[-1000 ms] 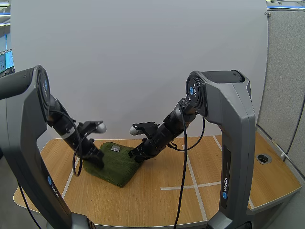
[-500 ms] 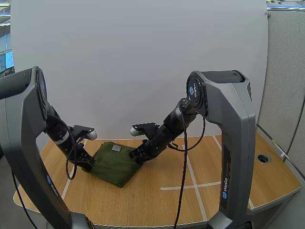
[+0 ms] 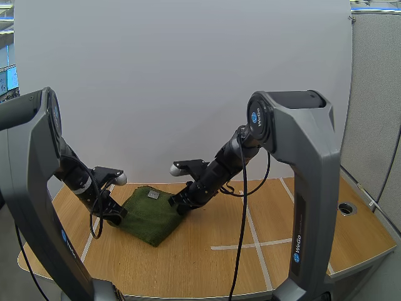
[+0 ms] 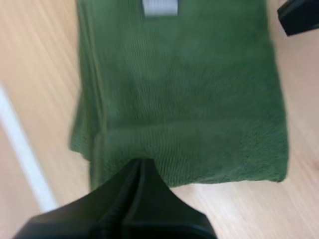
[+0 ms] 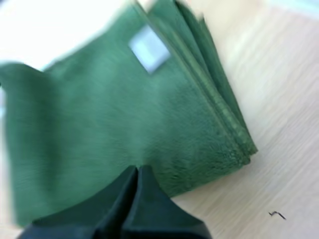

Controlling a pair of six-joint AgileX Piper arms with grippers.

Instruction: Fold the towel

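Observation:
A dark green towel (image 3: pixel 150 213) lies folded into a thick rectangle on the left half of the wooden table (image 3: pixel 207 269), its white label (image 3: pixel 152 195) facing up. My left gripper (image 3: pixel 116 213) sits low at the towel's left edge. In the left wrist view its fingers lie together as one dark wedge (image 4: pixel 140 163) with the tip against the towel (image 4: pixel 184 99) edge. My right gripper (image 3: pixel 177 204) rests at the towel's right edge. Its fingers also form one shut wedge (image 5: pixel 137 170) over the cloth (image 5: pixel 124 114), near the stacked folded layers.
White tape lines (image 3: pixel 250 232) cross the table to the right of the towel, and another strip (image 4: pixel 25 154) runs beside the towel's left edge. A round hole (image 3: pixel 346 207) sits near the table's right edge. Bare wood lies in front of the towel.
My left gripper has drawn back leftward and down, from over the towel to its left edge. The towel now lies flatter. The right gripper has barely moved.

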